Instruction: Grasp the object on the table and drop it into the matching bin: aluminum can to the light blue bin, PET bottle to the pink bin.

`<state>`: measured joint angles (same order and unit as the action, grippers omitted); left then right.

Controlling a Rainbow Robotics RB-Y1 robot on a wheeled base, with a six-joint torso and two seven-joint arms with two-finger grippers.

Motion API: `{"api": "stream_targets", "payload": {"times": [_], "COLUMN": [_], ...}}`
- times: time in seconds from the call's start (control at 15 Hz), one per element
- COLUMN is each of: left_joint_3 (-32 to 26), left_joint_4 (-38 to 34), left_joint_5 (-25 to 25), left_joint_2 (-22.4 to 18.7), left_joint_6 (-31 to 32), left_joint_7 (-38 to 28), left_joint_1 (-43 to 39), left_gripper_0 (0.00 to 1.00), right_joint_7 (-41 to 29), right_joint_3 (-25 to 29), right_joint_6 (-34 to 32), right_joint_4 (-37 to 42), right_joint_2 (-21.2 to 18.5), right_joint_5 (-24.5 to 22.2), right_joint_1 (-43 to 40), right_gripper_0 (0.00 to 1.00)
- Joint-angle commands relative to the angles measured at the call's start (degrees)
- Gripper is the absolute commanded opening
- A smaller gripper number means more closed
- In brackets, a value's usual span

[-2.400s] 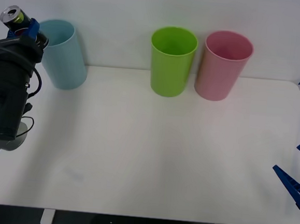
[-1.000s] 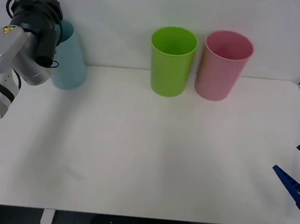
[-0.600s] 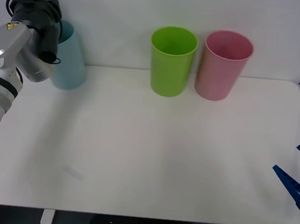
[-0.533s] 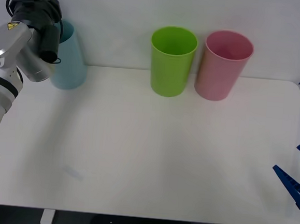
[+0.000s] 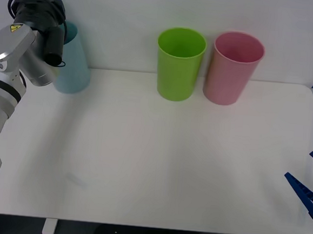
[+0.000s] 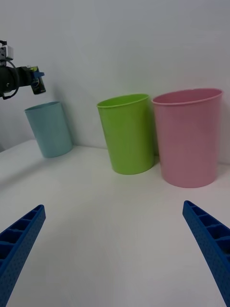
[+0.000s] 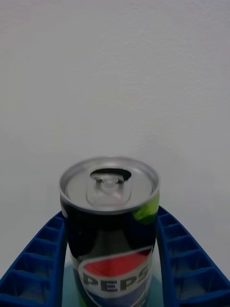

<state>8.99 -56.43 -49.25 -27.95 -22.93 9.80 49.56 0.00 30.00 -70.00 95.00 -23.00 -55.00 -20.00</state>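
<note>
The left pincer [image 7: 111, 268] grips the Pepsi can [image 7: 110, 225] above the light blue bin [image 5: 74, 62] at the desk's far left corner; next, release.

The white table [image 5: 158, 160] carries three tall bins along its far edge. Taking the lime green bin [image 5: 179, 63] as the landmark, the pink bin [image 5: 233, 69] stands just beside it toward the robot's right, and the light blue bin [image 5: 74, 62] stands well apart toward the robot's left.
</note>
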Motion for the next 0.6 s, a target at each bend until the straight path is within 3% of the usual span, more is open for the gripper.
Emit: {"api": "stream_targets", "payload": {"times": [0.07, 0.4, 0.6], "left_joint_3": [0.06, 0.06, -0.03], "left_joint_4": [-0.08, -0.26, -4.83], "left_joint_5": [0.12, 0.83, 3.02], "left_joint_2": [0.00, 0.00, -0.61], "left_joint_6": [-0.01, -0.01, -0.18], "left_joint_7": [-0.57, -0.83, -0.75], "left_joint_1": [0.01, -0.26, -2.98], "left_gripper_0": [1.00, 1.00, 1.00], "right_joint_7": [0.00, 0.00, 0.00], "right_joint_3": [0.00, 0.00, 0.00], "right_joint_6": [0.00, 0.00, 0.00], "right_joint_4": [0.00, 0.00, 0.00], "right_joint_2": [0.00, 0.00, 0.00], "right_joint_5": [0.00, 0.00, 0.00], "right_joint_1": [0.00, 0.00, 0.00], "right_gripper_0": [1.00, 1.00, 1.00]}}
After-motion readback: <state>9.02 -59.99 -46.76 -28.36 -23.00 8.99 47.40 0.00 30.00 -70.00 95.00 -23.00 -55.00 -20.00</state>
